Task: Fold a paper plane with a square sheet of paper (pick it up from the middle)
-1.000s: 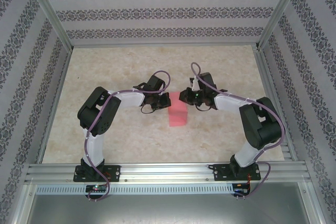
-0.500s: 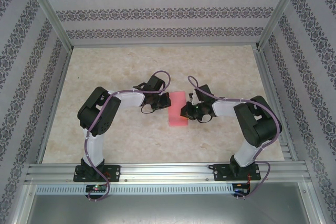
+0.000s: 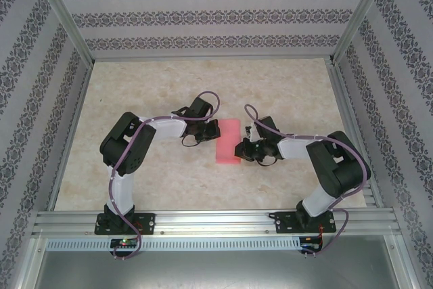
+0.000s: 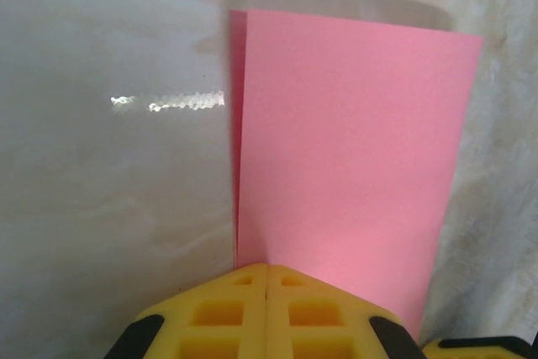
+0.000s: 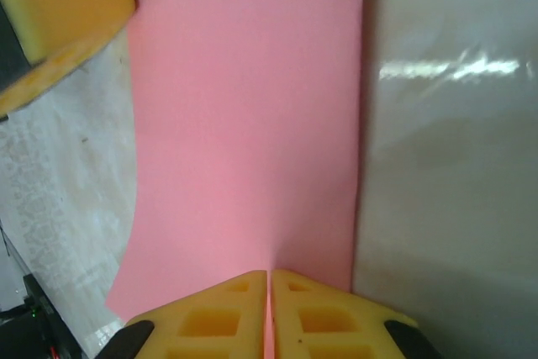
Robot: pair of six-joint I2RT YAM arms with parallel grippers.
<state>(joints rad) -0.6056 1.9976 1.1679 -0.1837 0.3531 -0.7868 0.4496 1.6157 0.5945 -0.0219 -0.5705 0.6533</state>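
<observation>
The square sheet of paper (image 3: 228, 141) is pink and lies doubled over into a narrow upright strip in the middle of the table. My left gripper (image 3: 211, 130) is at the strip's upper left edge. In the left wrist view its yellow jaws (image 4: 266, 268) are pressed together where the paper (image 4: 353, 149) meets the tips; two layers show along the left edge. My right gripper (image 3: 240, 148) is at the strip's lower right edge. Its jaws (image 5: 269, 275) are slightly open, with pink paper (image 5: 252, 124) showing through the slit between them. A left fingertip (image 5: 59, 14) shows at the right wrist view's top left.
The beige table (image 3: 155, 86) is bounded by patterned walls (image 3: 203, 18) at the back and sides. An aluminium rail (image 3: 216, 221) runs along the near edge, with both arm bases on it. There is bare tabletop all around the paper.
My right gripper has moved toward the near edge, from the paper's upper right to its lower right. The paper now looks flatter. The left arm has stayed put.
</observation>
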